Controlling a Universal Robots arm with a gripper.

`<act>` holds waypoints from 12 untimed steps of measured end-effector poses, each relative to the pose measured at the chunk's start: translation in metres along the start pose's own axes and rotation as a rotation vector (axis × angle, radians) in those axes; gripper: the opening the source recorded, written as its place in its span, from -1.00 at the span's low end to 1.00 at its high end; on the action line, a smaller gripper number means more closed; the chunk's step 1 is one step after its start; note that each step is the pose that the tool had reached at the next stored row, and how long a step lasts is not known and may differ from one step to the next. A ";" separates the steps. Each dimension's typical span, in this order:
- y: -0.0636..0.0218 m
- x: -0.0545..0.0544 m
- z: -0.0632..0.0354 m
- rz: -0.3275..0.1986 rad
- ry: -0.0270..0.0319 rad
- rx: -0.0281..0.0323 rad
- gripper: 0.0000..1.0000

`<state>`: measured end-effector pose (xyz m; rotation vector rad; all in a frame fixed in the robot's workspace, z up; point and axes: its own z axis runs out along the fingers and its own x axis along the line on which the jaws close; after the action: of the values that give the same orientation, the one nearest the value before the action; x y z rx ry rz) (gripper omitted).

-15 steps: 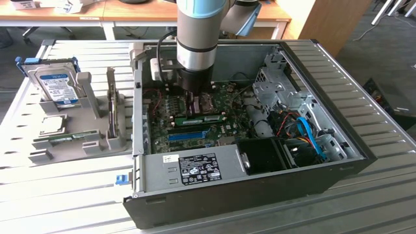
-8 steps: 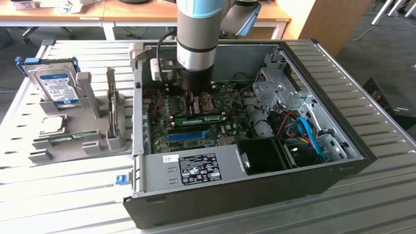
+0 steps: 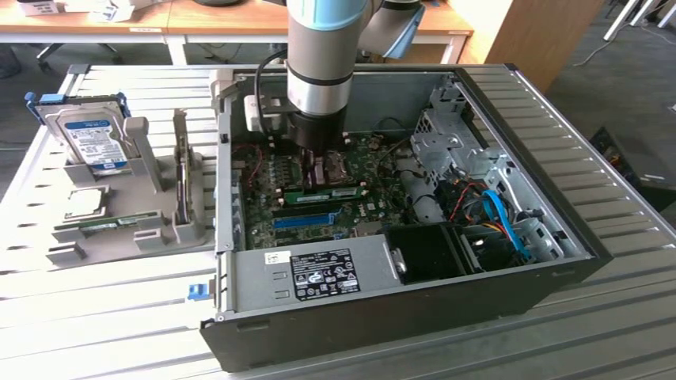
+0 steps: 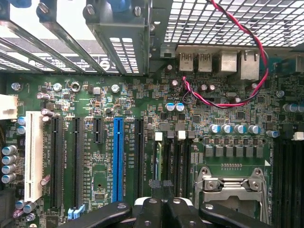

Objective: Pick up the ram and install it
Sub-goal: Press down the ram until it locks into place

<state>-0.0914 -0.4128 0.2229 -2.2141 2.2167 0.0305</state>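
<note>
Gripper pressed shut over the motherboard

The gripper (image 3: 313, 165) hung inside the open computer case (image 3: 549, 237), its fingers (image 4: 164, 187) pressed together with nothing between them, above the motherboard (image 4: 142, 142) near the memory slots (image 4: 173, 161). The ram (image 3: 320, 192) lay across the board just below the gripper, toward the power supply (image 3: 312, 273).

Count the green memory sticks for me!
2. One stick sits on the board inside the computer case, under the claw; the other stick lies in the grey holder at the exterior view's left. More may be hidden.
</note>
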 end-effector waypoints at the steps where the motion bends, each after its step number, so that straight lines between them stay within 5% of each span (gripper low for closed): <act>1: 0.0000 0.000 0.0000 0.000 0.0001 0.0000 -0.79; 12: 0.0000 0.000 0.0003 0.000 0.0001 0.0001 -0.79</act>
<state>-0.0913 -0.4128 0.2226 -2.2142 2.2167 0.0303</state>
